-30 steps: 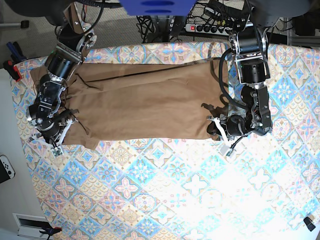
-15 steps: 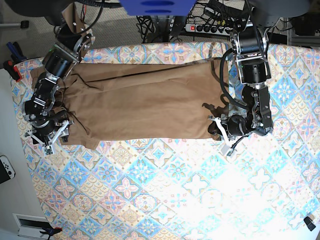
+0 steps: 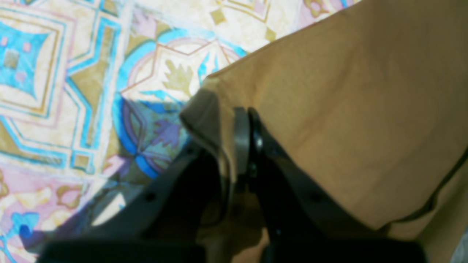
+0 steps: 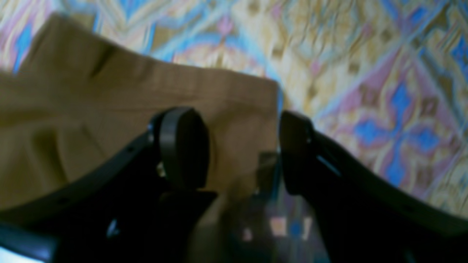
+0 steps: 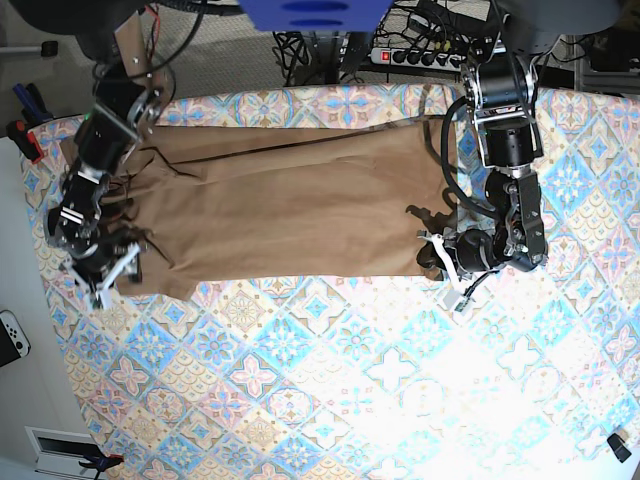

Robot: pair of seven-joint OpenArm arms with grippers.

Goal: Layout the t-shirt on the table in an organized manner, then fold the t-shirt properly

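Observation:
The tan-brown t-shirt (image 5: 290, 210) lies spread lengthwise across the far half of the table (image 5: 350, 380). My left gripper (image 5: 437, 257) is at the shirt's near right corner. In the left wrist view it (image 3: 241, 138) is shut, pinching a folded bit of the shirt's edge (image 3: 347, 109) just above the patterned cloth (image 3: 55, 91). My right gripper (image 5: 103, 277) is at the shirt's near left corner. In the right wrist view it (image 4: 241, 157) is open, its jaws wide apart over the shirt's edge (image 4: 109, 95) and the cloth (image 4: 365, 73).
A power strip with cables (image 5: 410, 55) lies behind the table's far edge. A white controller (image 5: 12, 340) and red-handled tools (image 5: 28, 140) lie off the table's left side. A small black object (image 5: 620, 447) sits at the near right corner.
The arm on the base view's left has swung further left, and its gripper has shifted slightly toward the near edge at the shirt's corner. The other arm has stayed put.

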